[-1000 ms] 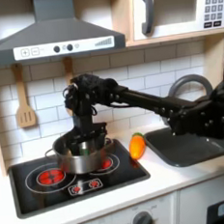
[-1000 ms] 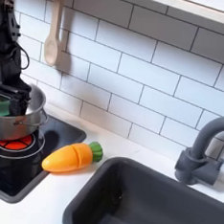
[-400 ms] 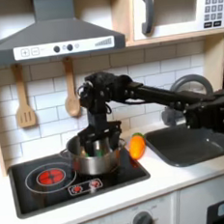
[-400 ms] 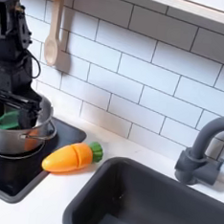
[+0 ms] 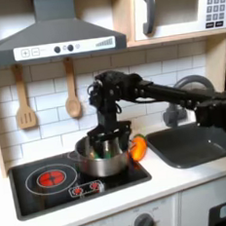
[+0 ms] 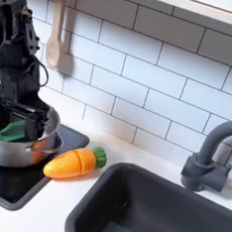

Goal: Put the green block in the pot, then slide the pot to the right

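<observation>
Carrot [image 6: 74, 162] at stove [image 6: 8, 183] edge, near back, beside pot [image 6: 21, 145] in second exterior view. Pot on stove's right part, by sink [image 5: 191, 145]. Green block [image 6: 14, 130] inside pot. Gripper [image 6: 19, 114] down in pot, over block; grip state – open. Spoon [image 6: 56, 28] on tile wall behind

Arm bent downward, hand [image 5: 107, 138] lowered, grip open.

Toy kitchen: stove [image 5: 53, 184], sink [image 6: 160, 206], tiled wall [image 6: 143, 61].
</observation>
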Controlling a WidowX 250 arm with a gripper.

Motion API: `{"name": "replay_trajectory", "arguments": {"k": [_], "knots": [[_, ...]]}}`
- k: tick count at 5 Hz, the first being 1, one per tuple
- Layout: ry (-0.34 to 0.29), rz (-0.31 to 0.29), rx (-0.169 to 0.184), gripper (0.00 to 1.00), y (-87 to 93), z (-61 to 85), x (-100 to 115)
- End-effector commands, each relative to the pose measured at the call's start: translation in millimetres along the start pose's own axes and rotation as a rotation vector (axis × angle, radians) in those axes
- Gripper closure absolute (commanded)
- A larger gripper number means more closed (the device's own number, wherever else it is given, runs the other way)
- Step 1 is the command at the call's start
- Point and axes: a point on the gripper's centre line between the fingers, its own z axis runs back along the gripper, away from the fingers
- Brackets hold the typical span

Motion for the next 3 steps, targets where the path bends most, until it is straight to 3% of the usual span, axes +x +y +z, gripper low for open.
{"name": "replay_trajectory", "arguments": {"k": [1, 3], "knots": [[0.0, -0.016, -0.002, 0.0, -10.0, 1.5, -7.4], [0.004, -0.018, -0.004, 0.0, -11.1, 0.8, -6.8]]}}
